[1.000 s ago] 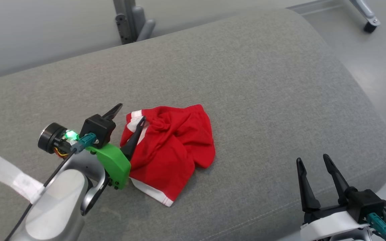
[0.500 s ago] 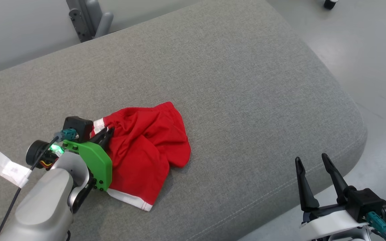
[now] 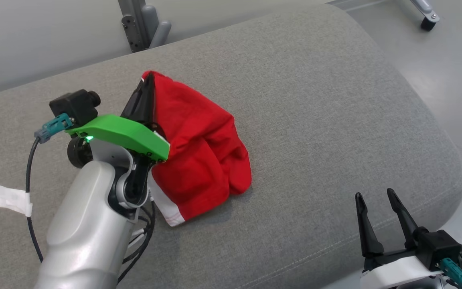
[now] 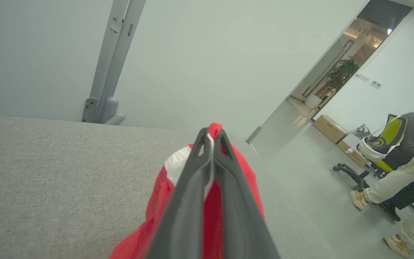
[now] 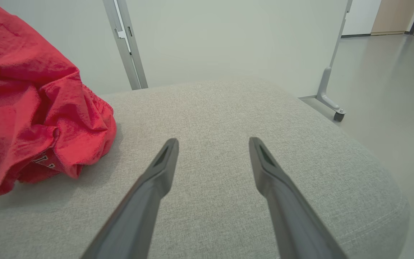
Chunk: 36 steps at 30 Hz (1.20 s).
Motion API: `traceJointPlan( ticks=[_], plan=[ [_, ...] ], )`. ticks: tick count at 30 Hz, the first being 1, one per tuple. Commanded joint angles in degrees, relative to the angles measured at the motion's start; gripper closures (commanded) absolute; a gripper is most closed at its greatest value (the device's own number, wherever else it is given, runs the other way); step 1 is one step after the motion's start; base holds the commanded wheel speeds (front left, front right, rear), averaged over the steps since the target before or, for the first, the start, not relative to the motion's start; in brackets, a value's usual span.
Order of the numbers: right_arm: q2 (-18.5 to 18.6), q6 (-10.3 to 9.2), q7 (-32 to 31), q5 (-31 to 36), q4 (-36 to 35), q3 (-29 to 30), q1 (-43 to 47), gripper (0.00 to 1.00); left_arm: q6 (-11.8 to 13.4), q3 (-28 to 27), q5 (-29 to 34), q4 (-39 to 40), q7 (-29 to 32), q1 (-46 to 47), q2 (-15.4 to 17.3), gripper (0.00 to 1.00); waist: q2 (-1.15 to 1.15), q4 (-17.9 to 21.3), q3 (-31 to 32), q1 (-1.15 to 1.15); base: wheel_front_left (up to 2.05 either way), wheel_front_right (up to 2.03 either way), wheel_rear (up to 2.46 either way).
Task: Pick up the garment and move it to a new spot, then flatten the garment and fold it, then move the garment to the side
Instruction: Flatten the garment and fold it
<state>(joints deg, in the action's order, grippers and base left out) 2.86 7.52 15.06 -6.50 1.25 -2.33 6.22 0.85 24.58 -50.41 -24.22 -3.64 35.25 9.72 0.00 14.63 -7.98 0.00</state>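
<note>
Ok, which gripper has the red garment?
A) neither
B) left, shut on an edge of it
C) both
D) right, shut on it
B: the left gripper is pinched shut on an edge of the garment, while the right gripper stands open, apart from it.

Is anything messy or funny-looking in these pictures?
The red garment is all scrunched up, not flat. The left gripper pinches one edge and holds it up, so it hangs in a lumpy heap onto the grey cushion.
</note>
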Motion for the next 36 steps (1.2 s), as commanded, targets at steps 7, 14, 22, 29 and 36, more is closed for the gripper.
traceJointPlan(
  ticks=[7,14,22,29,36],
  plan=[
    [0.0,-0.06,0.2,-1.0,0.1,-0.3,0.0,0.00,8.7,-3.6,-3.6,15.1,-4.8,-3.1,-5.1,1.00,0.00,-2.2,2.0,0.00,0.00,0.00,0.00],
    [0.1,-0.06,0.2,-1.5,0.3,-0.5,0.4,0.00,15.7,-3.0,-5.4,25.2,-9.5,-6.2,-6.6,1.00,0.00,-2.9,2.5,0.00,0.00,0.00,0.00],
    [0.0,-0.06,0.2,-2.3,0.6,-1.5,-0.7,0.00,20.7,0.1,-6.0,30.5,-11.5,-6.7,-6.8,1.00,0.00,-3.3,1.7,0.00,0.00,0.00,0.00],
    [0.1,-0.06,0.2,-3.9,1.6,-3.1,-1.7,0.00,22.2,3.8,-4.2,17.7,-11.5,-10.9,-6.7,1.00,0.00,-2.4,0.6,0.00,0.00,0.00,0.00],
    [0.1,-0.06,0.2,-4.8,2.0,-4.9,-2.6,0.00,18.9,2.8,0.5,-0.9,-11.5,-10.5,-6.6,1.00,0.00,-0.6,-0.8,0.00,0.00,0.00,0.00]
  ],
)
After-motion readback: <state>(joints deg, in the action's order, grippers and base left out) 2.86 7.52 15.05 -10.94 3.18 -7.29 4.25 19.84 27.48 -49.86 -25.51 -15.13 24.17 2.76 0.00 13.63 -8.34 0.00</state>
